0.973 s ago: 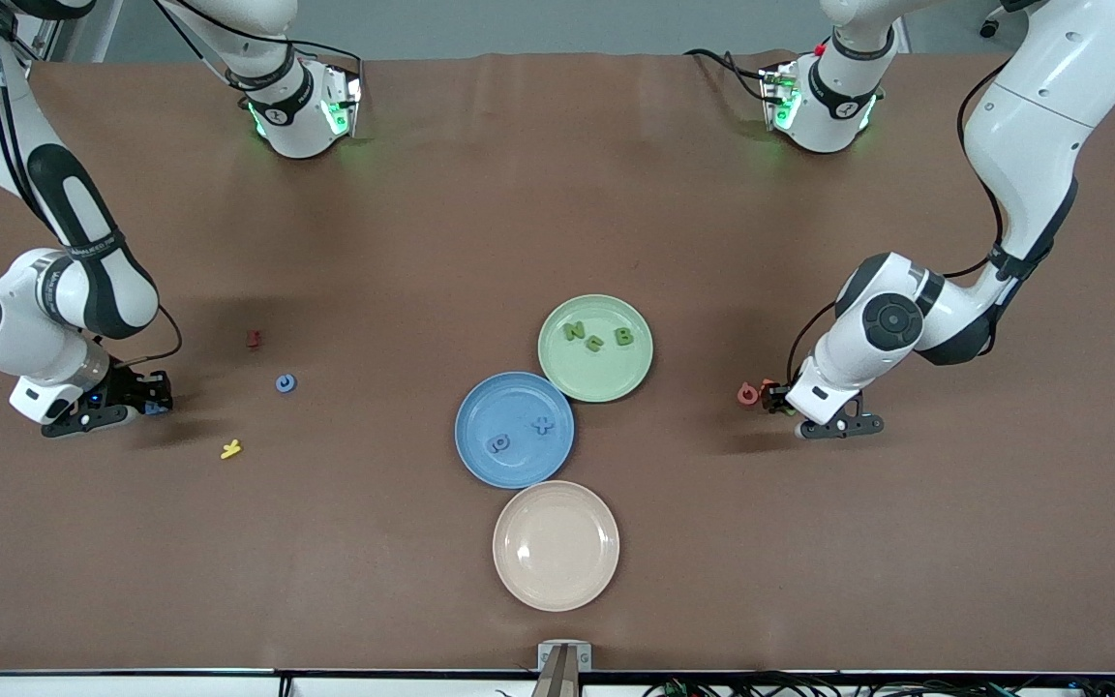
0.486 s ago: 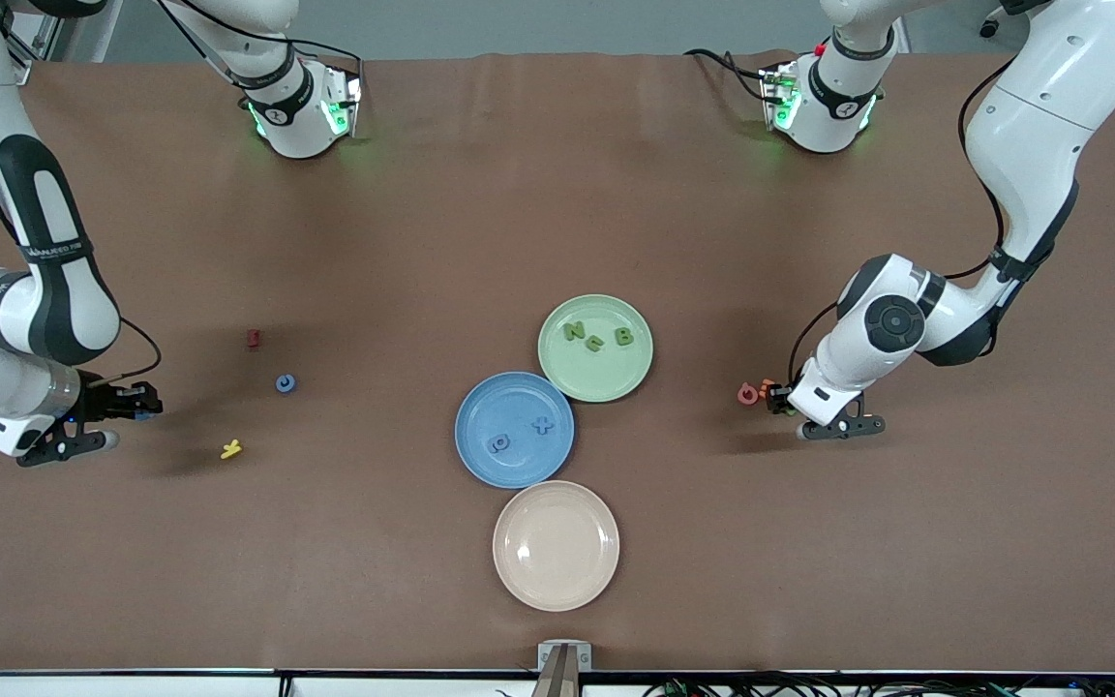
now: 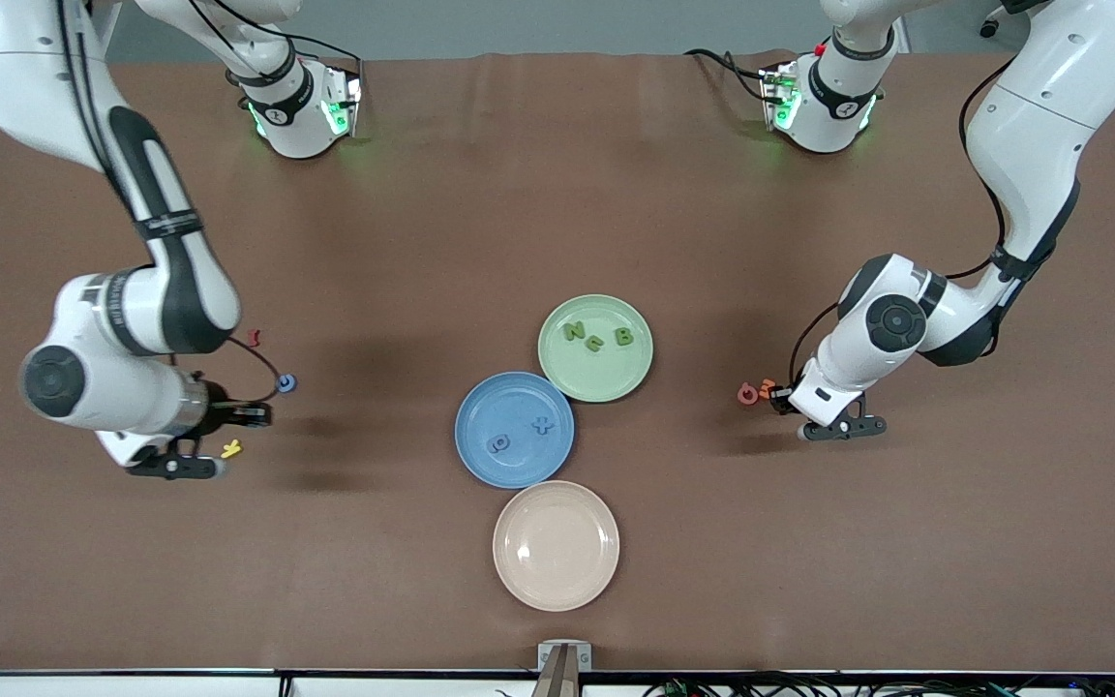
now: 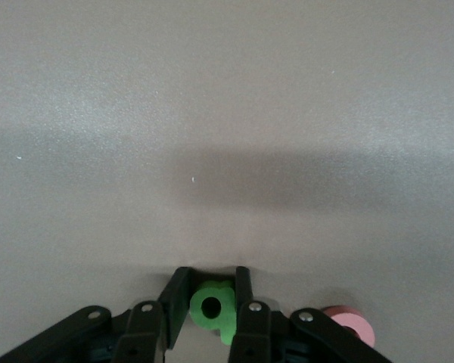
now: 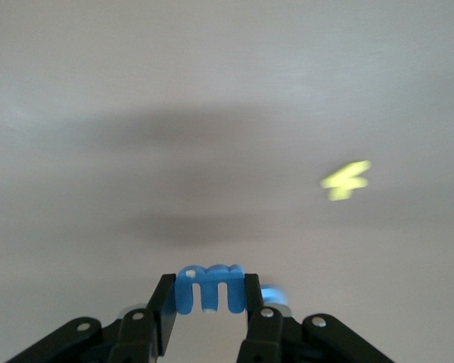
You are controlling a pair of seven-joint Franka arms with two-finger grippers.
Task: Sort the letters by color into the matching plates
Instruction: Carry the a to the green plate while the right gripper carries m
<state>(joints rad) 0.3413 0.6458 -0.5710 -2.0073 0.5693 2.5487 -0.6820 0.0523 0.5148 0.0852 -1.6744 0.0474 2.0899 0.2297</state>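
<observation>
Brown table bears, near its middle, the pale green plate with three green letters; touching it, nearer the camera, the blue plate with two blue letters; nearest, a cream plate. Right gripper, over the right arm's end, grasps a blue letter; left gripper, low at the table, clenches a green letter beside a pink piece.

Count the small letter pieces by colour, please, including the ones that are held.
blue letters: 4
green letters: 4
red letter: 1
yellow letter: 1
pink letter: 1
orange letter: 1
Total: 12
</observation>
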